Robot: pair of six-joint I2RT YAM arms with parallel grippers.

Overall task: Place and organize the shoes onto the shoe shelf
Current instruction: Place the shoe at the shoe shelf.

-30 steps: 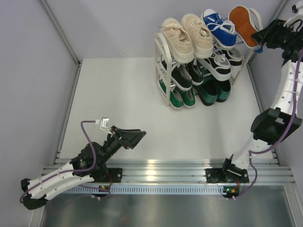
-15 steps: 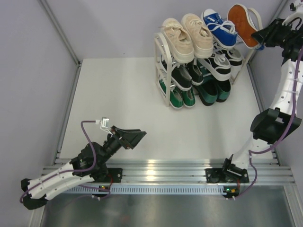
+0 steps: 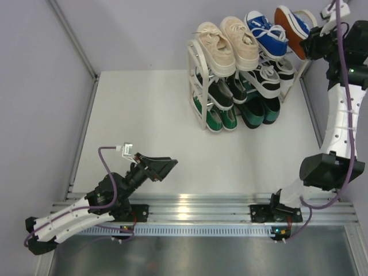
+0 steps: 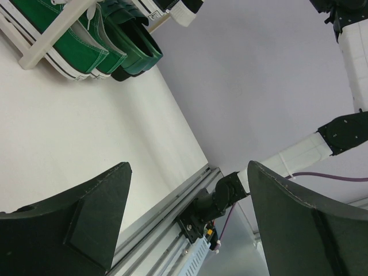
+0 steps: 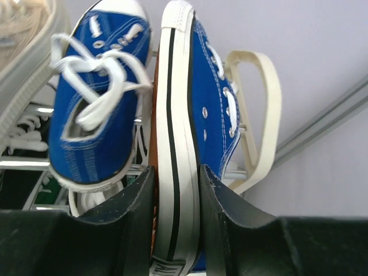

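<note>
The shoe shelf (image 3: 198,98) stands at the back right of the table. Cream sneakers (image 3: 227,43) and one blue sneaker (image 3: 264,31) lie on its top tier. My right gripper (image 3: 309,45) is shut on the second blue sneaker (image 3: 289,27), which is held on its side above the top tier's right end with its orange sole facing the first. In the right wrist view the fingers (image 5: 138,218) clamp the white heel sole of the sneaker (image 5: 178,144) beside its mate (image 5: 100,103). My left gripper (image 3: 165,167) hovers open and empty well above the near left of the table.
Lower tiers hold black sneakers (image 3: 221,89), striped sneakers (image 3: 265,77), green sneakers (image 3: 214,117) and dark green loafers (image 3: 259,110). The shelf's right end frame (image 5: 265,109) is close beside the held shoe. Grey walls enclose the table; a metal rail (image 3: 190,210) runs along the near edge.
My right gripper closed on the blue sneaker and carried it up and left, turning it more on edge beside its mate. The left arm has not moved.
</note>
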